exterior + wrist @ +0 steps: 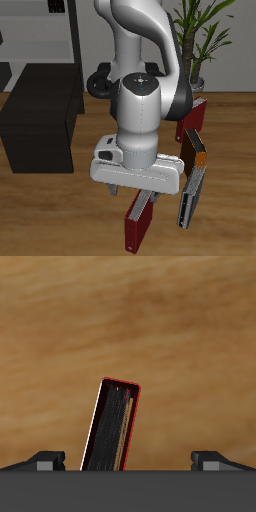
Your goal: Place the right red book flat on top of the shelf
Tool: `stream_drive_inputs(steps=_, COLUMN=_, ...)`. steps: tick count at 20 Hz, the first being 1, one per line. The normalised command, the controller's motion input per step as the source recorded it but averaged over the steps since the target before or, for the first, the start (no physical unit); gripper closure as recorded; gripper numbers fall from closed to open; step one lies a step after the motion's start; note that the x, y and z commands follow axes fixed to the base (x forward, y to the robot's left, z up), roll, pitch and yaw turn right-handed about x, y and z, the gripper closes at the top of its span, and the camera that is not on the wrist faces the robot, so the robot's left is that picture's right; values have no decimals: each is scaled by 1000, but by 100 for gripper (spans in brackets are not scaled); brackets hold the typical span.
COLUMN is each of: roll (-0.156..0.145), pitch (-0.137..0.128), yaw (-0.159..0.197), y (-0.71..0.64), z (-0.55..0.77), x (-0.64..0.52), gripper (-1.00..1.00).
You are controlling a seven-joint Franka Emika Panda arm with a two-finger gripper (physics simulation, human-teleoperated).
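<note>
- The right red book (138,222) is standing on edge on the wooden table (60,210) near its front edge, tilting a little, its long axis running from the front edge back toward the robot
- In the wrist view the book (112,426) is showing its dark page edges
- The arm is reaching down over the book, gripper (133,192) pointing at the table
- The fingers (42,460) are spreading wide, gripping nothing, the book sitting nearer one finger
- The shelf (40,125) is sitting well apart, farther back
- Another red book (193,128) and a brown book (192,185) are standing nearby
</note>
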Motion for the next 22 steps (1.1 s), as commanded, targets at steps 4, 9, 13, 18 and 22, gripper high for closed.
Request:
stream_drive_inputs(steps=4, roll=19, pitch=40, yaw=5, y=70, z=-349, x=31, gripper=-100)
stream_drive_inputs(steps=9, roll=6, pitch=41, yaw=-9, y=36, z=-302, x=44, gripper=-100)
stream_drive_inputs(steps=13, roll=43, pitch=35, yaw=-2, y=57, z=-296, x=-29, gripper=100)
stream_drive_inputs(steps=18, roll=6, pitch=11, yaw=-10, y=-28, z=9, x=-68, gripper=100)
stream_drive_inputs(steps=22, roll=-8, pitch=-8, yaw=-2, y=-60, z=127, x=-35, gripper=100)
